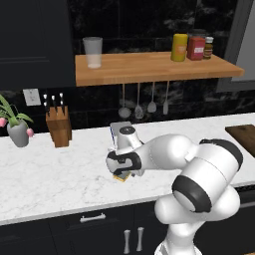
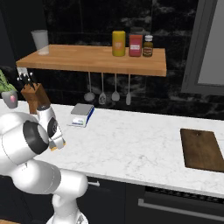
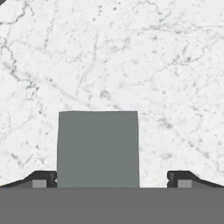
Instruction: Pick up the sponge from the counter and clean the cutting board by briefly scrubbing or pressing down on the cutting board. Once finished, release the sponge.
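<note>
The sponge (image 3: 98, 148) lies flat on the white marble counter (image 3: 153, 65), its dark grey top facing the hand camera. My gripper (image 3: 111, 179) is open just above it, one fingertip (image 3: 43, 178) on each side of the sponge, with a wider gap on the right. In the left base view the hand (image 1: 122, 167) points down at the counter (image 1: 60, 169), and a yellow corner of the sponge (image 1: 121, 177) peeks out under it. The dark brown cutting board (image 1: 244, 134) (image 2: 201, 148) lies far to the right on the counter.
A grey-and-white box with a blue edge (image 1: 119, 130) (image 2: 82, 114) sits just behind the hand. A knife block (image 1: 59, 127) and a potted plant (image 1: 17, 127) stand at the left. A wooden shelf (image 1: 149, 67) with a glass and jars hangs above, with utensils (image 1: 144, 102) under it.
</note>
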Robot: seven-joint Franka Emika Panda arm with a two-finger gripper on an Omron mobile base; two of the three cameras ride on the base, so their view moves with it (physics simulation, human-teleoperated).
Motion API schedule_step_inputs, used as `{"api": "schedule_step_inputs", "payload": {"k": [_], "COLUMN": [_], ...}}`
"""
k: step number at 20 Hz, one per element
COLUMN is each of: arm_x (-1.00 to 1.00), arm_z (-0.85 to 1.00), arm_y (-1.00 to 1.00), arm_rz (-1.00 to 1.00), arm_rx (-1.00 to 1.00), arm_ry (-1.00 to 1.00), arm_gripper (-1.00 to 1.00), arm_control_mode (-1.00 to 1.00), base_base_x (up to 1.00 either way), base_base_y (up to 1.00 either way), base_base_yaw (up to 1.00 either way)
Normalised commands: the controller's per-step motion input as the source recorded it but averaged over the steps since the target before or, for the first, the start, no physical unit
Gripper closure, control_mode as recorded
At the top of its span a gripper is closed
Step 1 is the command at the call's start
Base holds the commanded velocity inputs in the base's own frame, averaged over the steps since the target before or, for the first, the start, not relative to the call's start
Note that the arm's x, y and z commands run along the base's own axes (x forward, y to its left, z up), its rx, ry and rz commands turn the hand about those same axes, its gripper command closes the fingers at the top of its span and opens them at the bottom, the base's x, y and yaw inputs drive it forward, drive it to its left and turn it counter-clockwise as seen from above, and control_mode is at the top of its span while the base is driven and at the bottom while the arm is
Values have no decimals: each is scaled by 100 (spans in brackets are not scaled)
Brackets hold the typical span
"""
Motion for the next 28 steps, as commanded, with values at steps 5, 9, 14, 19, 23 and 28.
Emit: {"api": "schedule_step_inputs", "payload": {"k": [5,9,14,19,23,28], "arm_x": [2,4,5,0,1,0], "arm_z": [-2,0,-1,-19,-26,-6], "arm_y": [3,6,2,0,0,0], "arm_rz": [0,0,0,0,0,0], "arm_rx": [0,0,0,0,0,0], "arm_ry": [0,0,0,0,0,0], "arm_gripper": [-100,-100,-100,-100,-100,-100], "arm_control_mode": [-100,-100,-100,-100,-100,-100], "base_base_x": [0,0,0,0,0,0], "base_base_y": [0,0,0,0,0,0], "base_base_yaw": [0,0,0,0,0,0]}}
